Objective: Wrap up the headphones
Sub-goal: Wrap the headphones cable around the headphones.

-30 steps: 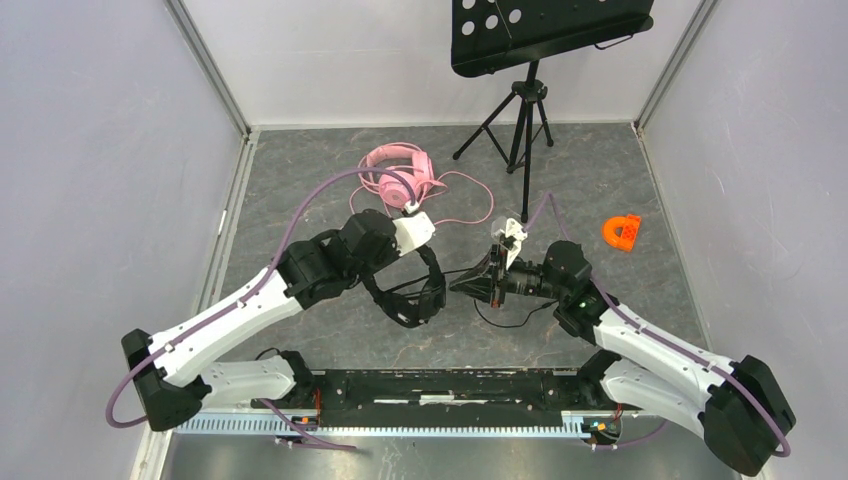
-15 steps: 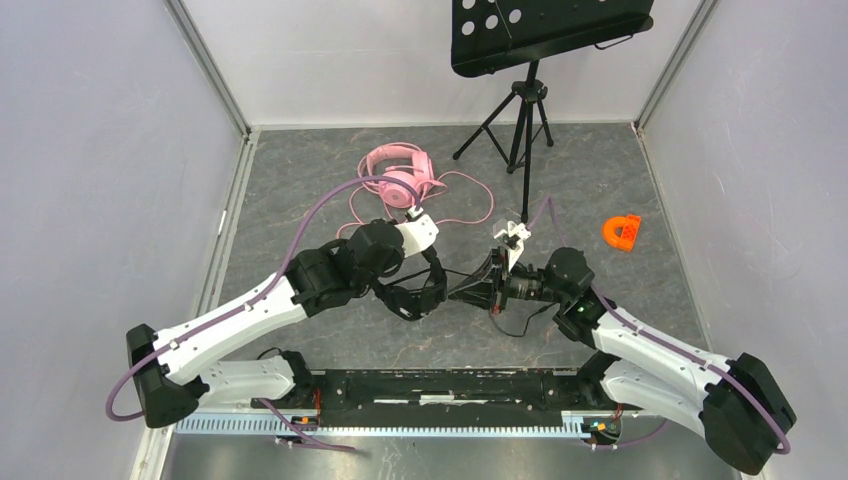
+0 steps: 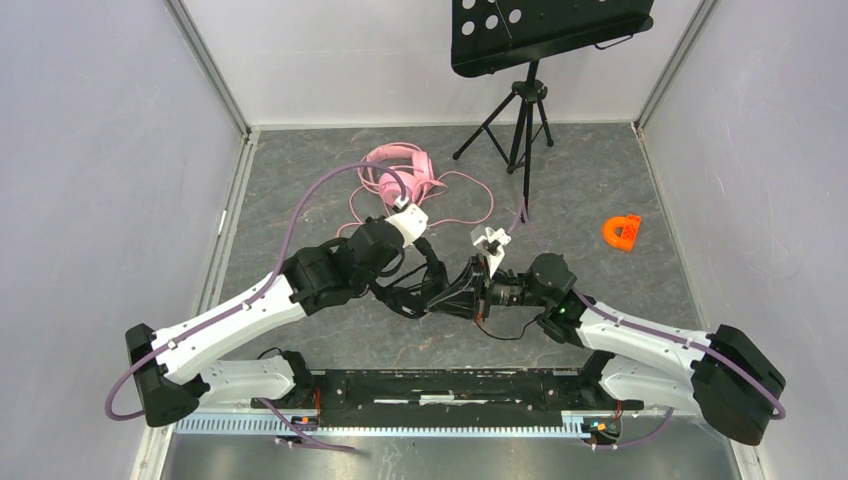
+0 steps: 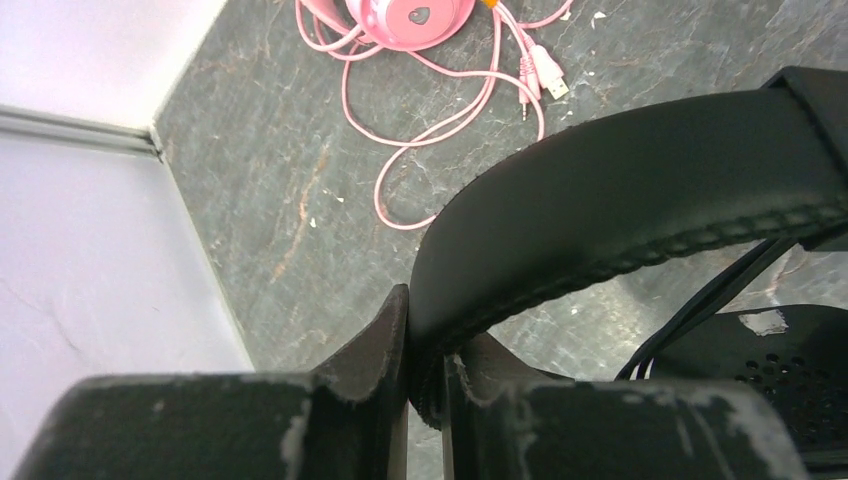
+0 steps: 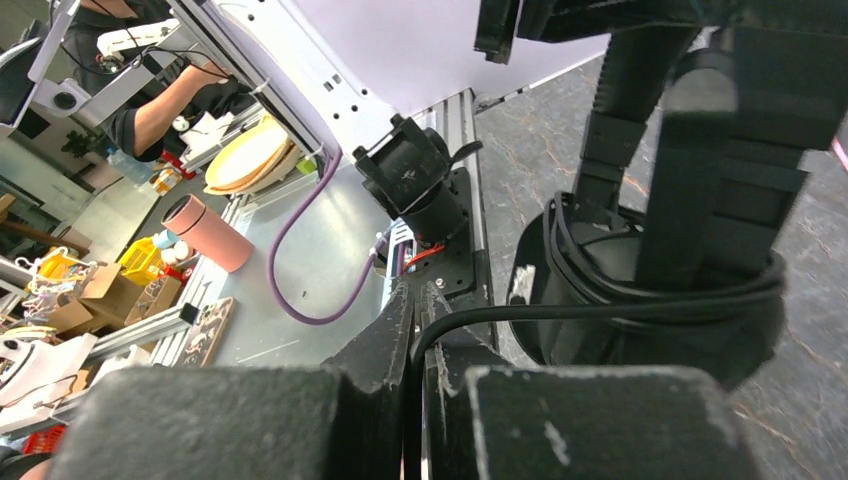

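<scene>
Pink headset (image 3: 400,172) lies left of the music stand (image 3: 524,120), with its pink cable (image 4: 440,120) loose on the floor around it. Neither has moved in the last second.

Left gripper (image 4: 425,335), forward and left of the stand, has its jaws closed tight on the padded band of the black headset (image 4: 640,190). Its hold and place are almost the same as a second ago.

Right gripper (image 5: 412,330), forward of the stand, has its jaws nearly together, pinching the thin black cable (image 5: 600,308). The cable runs from the fingers to turns lying around the earcup just ahead. A second ago this gripper stood apart from the black headset. The arm has since swung left, and the gripper is now close against the headset.

Orange piece (image 3: 622,232), right of the stand, is unmoved.
</scene>
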